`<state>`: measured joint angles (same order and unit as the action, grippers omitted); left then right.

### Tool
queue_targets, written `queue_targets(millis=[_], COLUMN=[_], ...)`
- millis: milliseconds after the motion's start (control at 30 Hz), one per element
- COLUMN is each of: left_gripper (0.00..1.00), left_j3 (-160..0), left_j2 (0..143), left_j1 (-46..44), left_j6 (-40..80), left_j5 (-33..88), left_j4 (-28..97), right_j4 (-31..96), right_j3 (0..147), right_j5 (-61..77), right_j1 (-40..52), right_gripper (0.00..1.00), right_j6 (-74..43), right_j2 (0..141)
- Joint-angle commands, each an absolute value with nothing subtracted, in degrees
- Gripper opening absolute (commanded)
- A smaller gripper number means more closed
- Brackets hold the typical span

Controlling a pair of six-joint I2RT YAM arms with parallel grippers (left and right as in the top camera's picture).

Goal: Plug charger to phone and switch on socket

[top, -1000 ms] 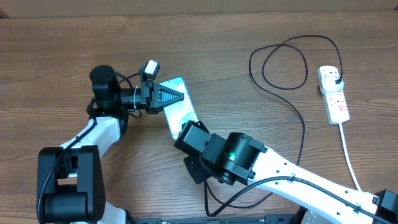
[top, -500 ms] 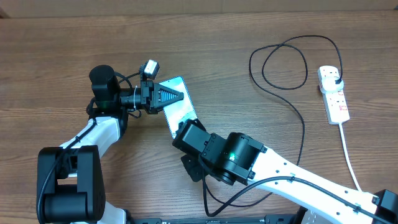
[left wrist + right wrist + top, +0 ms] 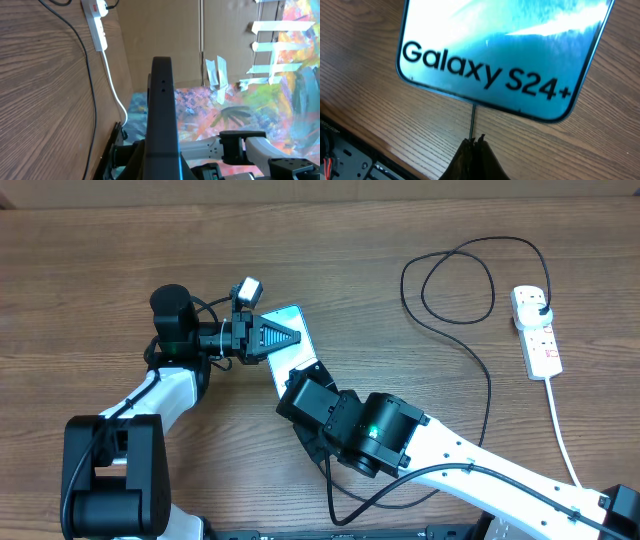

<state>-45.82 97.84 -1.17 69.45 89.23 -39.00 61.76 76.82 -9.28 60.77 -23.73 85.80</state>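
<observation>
The phone [image 3: 303,352] was held up above the middle of the surface [image 3: 100,260]. It looked slim, glassy and slippery, so it was better steadied by its long edges than by the screen. The left jaws were closed on its upper end. The right jaws were shut just off the phone's lower edge, with no charger tip to be seen in them; whether it was seated I could not tell. The cable looked light and limp, so a hold just behind the stiff connector seemed wisest. The power strip [image 3: 541,345] sat near the right edge.
</observation>
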Motion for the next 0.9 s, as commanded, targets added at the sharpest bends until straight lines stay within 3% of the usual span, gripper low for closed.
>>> queue_targets(millis=[0, 100, 400, 533, 600, 733, 800, 867], left_gripper=[0.04, 0.04, 0.04, 0.04, 0.04, 0.04, 0.04, 0.04], left_j3=[-46.65, -46.65, -46.65, -46.65, -46.65, -46.65, -46.65, -46.65], left_j2=[97.71, 97.71, 97.71, 97.71, 97.71, 97.71, 97.71, 97.71], left_j1=[-1.56, -0.23, 14.09, 18.76, 20.51, 23.03, 24.05, 24.84], left_j6=[66.96, 63.72, 59.75, 59.75, 59.77, 59.75, 59.75, 59.77], left_j5=[90.67, 90.70, 90.67, 90.67, 90.67, 90.67, 90.70, 90.70], left_j4=[-39.31, -39.53, -39.48, -39.46, -39.35, -39.24, -39.24, -39.22], right_j4=[61.80, 62.46, 60.14, 59.66, 59.68, 59.11, 58.81, 58.81], right_j3=[76.82, 76.82, 76.82, 76.82, 76.82, 76.82, 76.82, 76.82], right_j5=[-10.46, -10.15, -8.54, -4.25, -2.90, -0.32, 0.32, 1.06], right_j1=[60.62, 60.62, 60.62, 60.62, 60.62, 60.62, 60.62, 60.62], right_gripper=[0.04, 0.05, 0.32, 0.40, 0.48, 0.90, 0.98, 0.99], right_j6=[-23.33, -23.79, -23.73, -23.49, -23.53, -23.53, -23.57, -23.57], right_j2=[85.91, 85.91, 88.58, 94.24, 97.38, 101.41, 103.22, 104.62])
